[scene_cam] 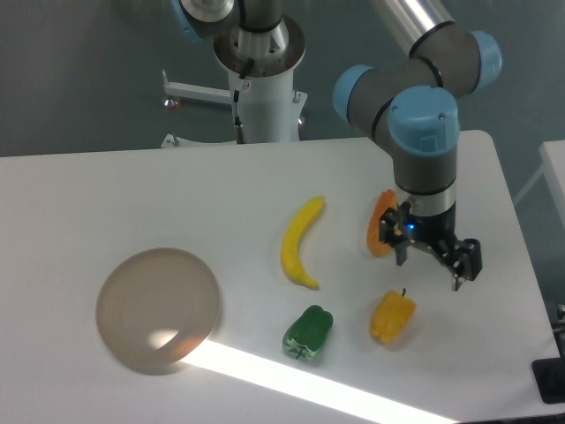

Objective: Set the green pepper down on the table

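The green pepper (308, 333) lies on its side on the white table (106, 194), near the front edge, with nothing touching it. My gripper (430, 263) hangs open and empty well to the right of it, above and right of the yellow pepper (391, 317). The fingers point down at the table and hold nothing.
A yellow banana (300, 241) lies up and left of the green pepper. An orange slice-like piece (381, 224) sits partly behind the gripper. A round beige-brown plate (157, 309) stands at the left front. The table's right edge is close to the gripper.
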Motion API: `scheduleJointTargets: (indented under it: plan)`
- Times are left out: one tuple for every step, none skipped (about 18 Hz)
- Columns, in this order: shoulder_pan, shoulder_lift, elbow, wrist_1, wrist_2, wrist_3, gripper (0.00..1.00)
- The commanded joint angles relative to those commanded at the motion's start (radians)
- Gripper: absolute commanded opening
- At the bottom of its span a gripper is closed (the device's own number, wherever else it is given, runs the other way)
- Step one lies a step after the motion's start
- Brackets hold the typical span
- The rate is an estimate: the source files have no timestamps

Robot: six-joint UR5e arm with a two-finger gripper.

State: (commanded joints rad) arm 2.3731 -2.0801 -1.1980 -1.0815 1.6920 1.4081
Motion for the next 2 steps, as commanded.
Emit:
scheduleJointTargets:
  plan:
    - [0.0, 0.0, -0.002, 0.0, 0.0, 0.002, 1.0]
    - [0.002, 0.002, -0.002, 0.0, 0.0, 0.002, 1.0]
